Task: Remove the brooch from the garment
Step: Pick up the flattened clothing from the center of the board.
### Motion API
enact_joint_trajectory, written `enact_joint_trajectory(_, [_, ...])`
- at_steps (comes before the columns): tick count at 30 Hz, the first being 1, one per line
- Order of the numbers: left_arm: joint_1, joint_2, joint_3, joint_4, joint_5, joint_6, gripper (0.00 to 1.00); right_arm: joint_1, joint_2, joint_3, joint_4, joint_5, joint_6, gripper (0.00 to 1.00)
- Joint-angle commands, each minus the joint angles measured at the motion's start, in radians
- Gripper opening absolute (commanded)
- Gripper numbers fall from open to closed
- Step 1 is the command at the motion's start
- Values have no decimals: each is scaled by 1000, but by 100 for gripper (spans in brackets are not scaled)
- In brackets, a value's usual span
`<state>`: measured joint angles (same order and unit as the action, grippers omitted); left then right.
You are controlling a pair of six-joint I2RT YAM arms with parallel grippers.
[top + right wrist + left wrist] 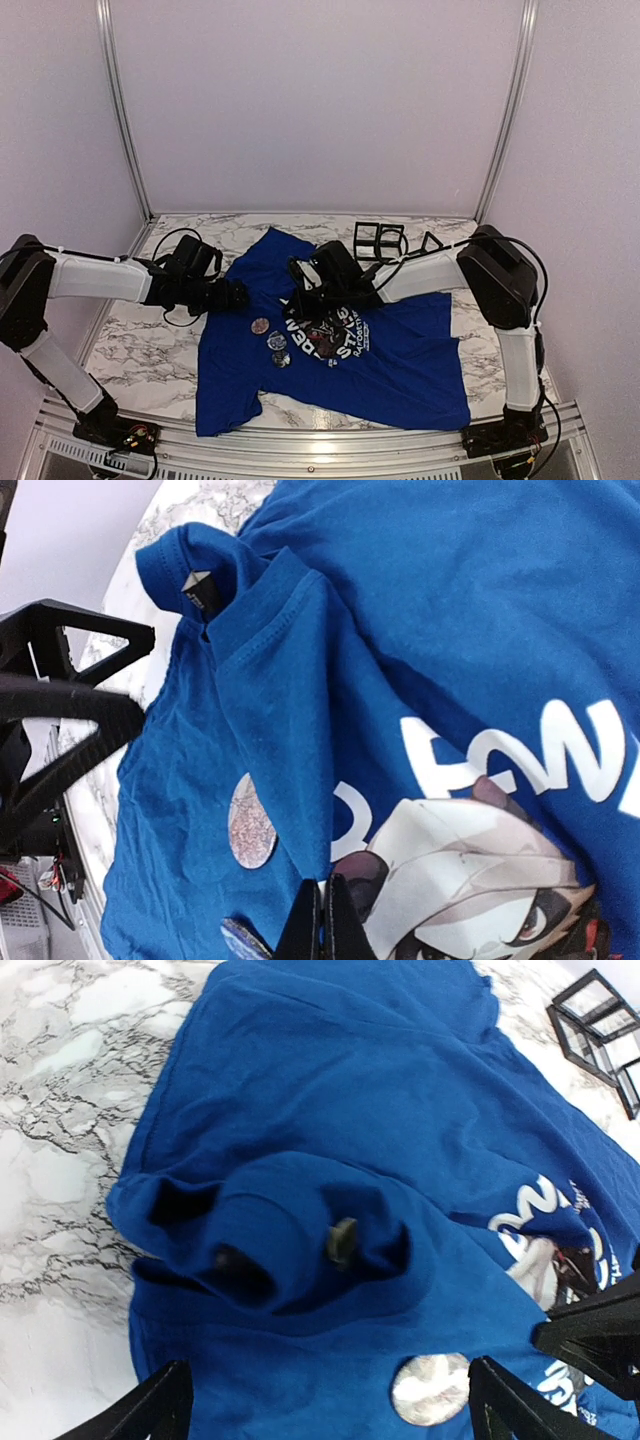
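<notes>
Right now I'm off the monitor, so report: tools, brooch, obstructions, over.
Left tool open over the garment. Right tool shut, tips beside the panda print. Small dark brooch on the garment, ungripped. Nothing covering it.

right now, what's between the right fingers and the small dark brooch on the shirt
Only bare blue cloth of the garment; the right wrist view shows nothing else between the shut right fingers and that brooch.
</notes>
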<state>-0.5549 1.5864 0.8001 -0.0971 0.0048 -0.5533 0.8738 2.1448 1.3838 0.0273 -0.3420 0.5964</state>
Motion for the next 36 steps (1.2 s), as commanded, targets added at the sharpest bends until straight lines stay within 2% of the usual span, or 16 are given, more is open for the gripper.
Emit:
enact_joint_trajectory(1, [-117, -82, 29, -114, -89, -66, 99, -4, -61, -19, 77, -74, 45, 0])
enact_joint_trajectory(5, [-193, -128, -16, -82, -96, -169, 96, -3, -67, -38, 116, -124, 78, 0])
enact_joint_trajectory(9, [-224, -168, -46, -53, -91, -236, 86, -3, -87, -54, 153, -161, 114, 0])
enact_joint_trajectory(17, [-226, -200, -98, 6, -61, -326, 56, 11, -92, -23, 163, -222, 139, 0])
enact_joint_trajectory(26, [-233, -196, -133, 55, -33, -355, 47, 54, -60, 34, 181, -248, 170, 0])
enact_joint_trajectory(36, [-240, -219, -209, 122, -45, -402, 45, 68, -30, 72, 198, -253, 192, 0])
